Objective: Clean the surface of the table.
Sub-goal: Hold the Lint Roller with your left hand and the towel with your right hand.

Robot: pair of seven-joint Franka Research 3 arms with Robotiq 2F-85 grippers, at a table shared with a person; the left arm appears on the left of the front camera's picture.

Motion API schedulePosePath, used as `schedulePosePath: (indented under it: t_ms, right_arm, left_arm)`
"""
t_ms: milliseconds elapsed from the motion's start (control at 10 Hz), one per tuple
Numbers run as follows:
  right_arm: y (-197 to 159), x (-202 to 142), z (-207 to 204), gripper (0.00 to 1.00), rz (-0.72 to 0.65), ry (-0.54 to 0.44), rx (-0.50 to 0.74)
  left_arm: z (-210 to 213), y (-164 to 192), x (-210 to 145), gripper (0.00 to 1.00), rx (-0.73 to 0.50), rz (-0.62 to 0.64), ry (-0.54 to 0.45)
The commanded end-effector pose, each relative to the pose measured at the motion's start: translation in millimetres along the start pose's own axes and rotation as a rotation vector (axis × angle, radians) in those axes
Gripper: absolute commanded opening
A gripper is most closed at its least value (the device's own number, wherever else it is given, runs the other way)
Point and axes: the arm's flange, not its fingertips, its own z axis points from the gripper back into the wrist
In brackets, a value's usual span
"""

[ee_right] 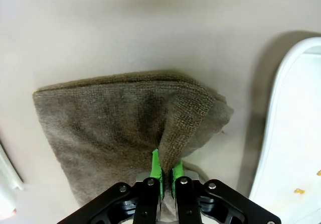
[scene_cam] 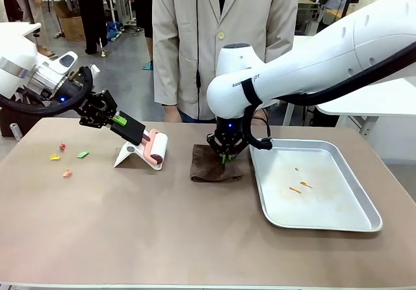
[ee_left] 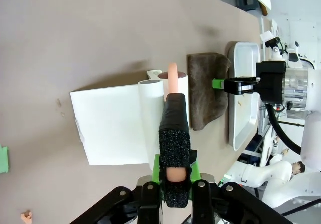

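Here, the right gripper (scene_cam: 225, 155) is pinched shut on the brown cloth (scene_cam: 209, 168), midway along the table (scene_cam: 162, 231) beside the tray (scene_cam: 364, 220). The left gripper (scene_cam: 136, 134) clamps the handle of a roller (scene_cam: 157, 149) — coloured scraps (scene_cam: 67, 155) lie to its left, nearer that arm.

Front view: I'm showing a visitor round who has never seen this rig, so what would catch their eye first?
The right gripper pinches up a fold of the brown cloth at mid-table, beside the silver tray with orange crumbs. The left gripper is shut on the pink handle of a white roller tool to the cloth's left, with coloured scraps lying farther left on the table.
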Motion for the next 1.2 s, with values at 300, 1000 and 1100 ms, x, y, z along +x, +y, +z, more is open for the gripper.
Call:
schedulePosePath:
  t_ms: [300, 1000, 1100]
  right_arm:
    - [-7.3, 5.4, -14.0, 0.00, -0.055, 0.041, 0.014]
    - [-65.6, -17.4, 29.4, 0.00, -0.094, 0.013, 0.495]
    - [-77.9, -32.6, 35.4, 0.00, -0.033, 0.041, 0.598]
  left_arm:
    - [17.7, 6.9, -7.7, 0.00, -0.170, -0.041, -0.045]
    - [70.2, 21.4, -13.6, 0.17, -0.483, 0.056, 0.117]
    - [87.4, 26.4, -17.7, 0.17, -0.530, 0.054, 0.135]
